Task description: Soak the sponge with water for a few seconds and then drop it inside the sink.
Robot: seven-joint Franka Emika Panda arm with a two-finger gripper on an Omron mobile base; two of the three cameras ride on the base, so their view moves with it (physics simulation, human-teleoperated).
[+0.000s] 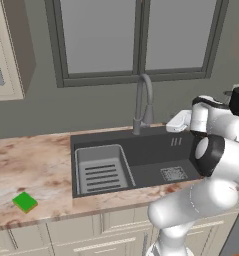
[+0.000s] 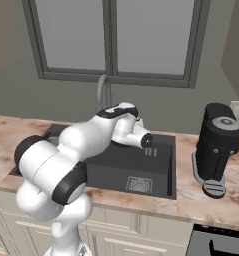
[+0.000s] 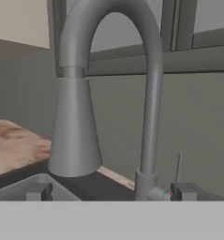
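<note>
The small flat bright-green sponge (image 1: 25,201) lies on the marbled counter (image 1: 36,165), well left of the dark-grey recessed sink (image 1: 146,150). The gripper (image 3: 108,191) hangs open and empty beside the tall grey curved faucet (image 3: 151,93).

faucet (image 3: 108,93) close ahead of open end effector (image 3: 108,192), sink (image 1: 151,150) basin open below, rack (image 1: 102,170) at its left

You see the sponge (image 1: 25,202) as a matt, bright-green block; the sink (image 1: 151,150) looks like dark, matt grey composite, its rack insert (image 1: 102,170) lighter and ribbed; the faucet (image 3: 151,93) reads as smooth, dull grey metal; the counter (image 1: 31,165) shows polished, veined marble; the coffee machine (image 2: 217,147) looks like satin black plastic.
</note>
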